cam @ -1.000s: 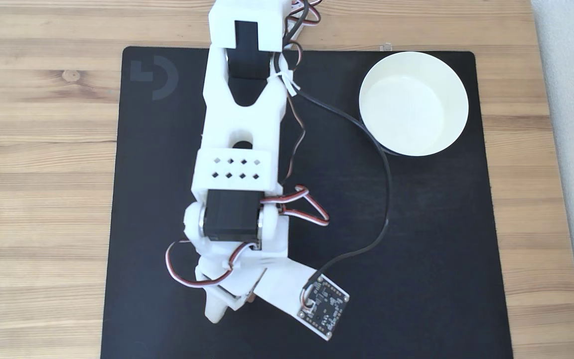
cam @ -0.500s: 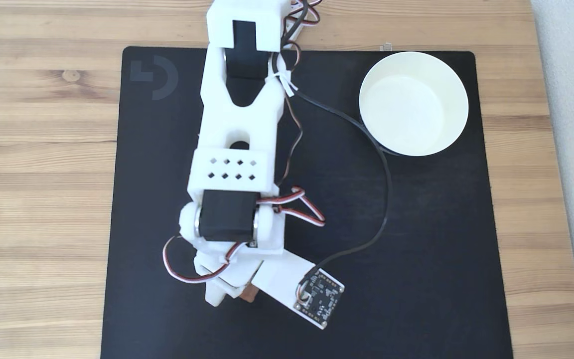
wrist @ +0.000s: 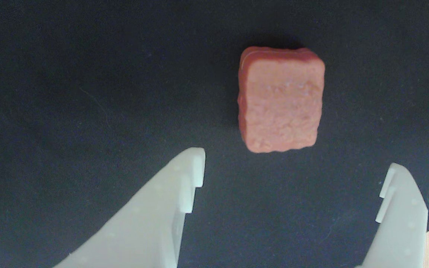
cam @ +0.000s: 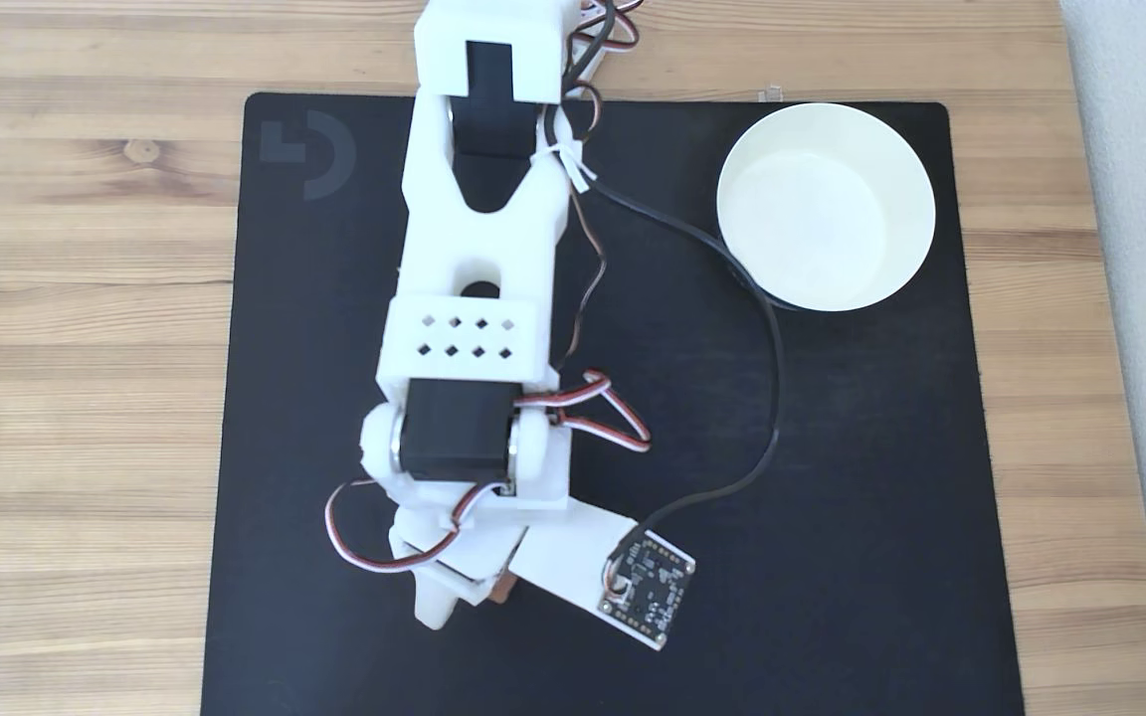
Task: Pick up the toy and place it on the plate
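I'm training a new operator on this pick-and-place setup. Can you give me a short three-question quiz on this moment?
1. True or false: in the wrist view the white two-finger gripper is shut on the small terracotta-coloured rough block.
2. Multiple choice: in the fixed view, the round white paper dish sits A) at the black mat's upper right, B) at its lower left, C) off the mat on the wood.
3. Fill in: in the wrist view the block lies on the ___ mat.

Key: 1 false, the fingers are spread and the block lies beyond their tips; 2 A; 3 black.
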Controlling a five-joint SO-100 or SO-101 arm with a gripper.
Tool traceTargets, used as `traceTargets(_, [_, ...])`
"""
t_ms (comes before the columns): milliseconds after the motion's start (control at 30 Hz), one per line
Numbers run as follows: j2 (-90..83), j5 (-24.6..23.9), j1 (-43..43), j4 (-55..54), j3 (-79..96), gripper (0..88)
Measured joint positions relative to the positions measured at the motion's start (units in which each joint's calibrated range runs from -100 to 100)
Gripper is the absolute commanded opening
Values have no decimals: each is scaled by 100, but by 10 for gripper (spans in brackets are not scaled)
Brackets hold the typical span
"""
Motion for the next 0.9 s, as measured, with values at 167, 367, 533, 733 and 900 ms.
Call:
traceTargets(167, [0, 5, 0, 0, 0, 330])
traceTargets(367, [33, 5, 0, 0, 0, 330])
traceTargets(533, [200, 5, 0, -194, 9, 330])
traceTargets(733, [624, 10, 17, -253, 9, 330])
traceTargets(900, [724, 21, 0, -447, 0, 330])
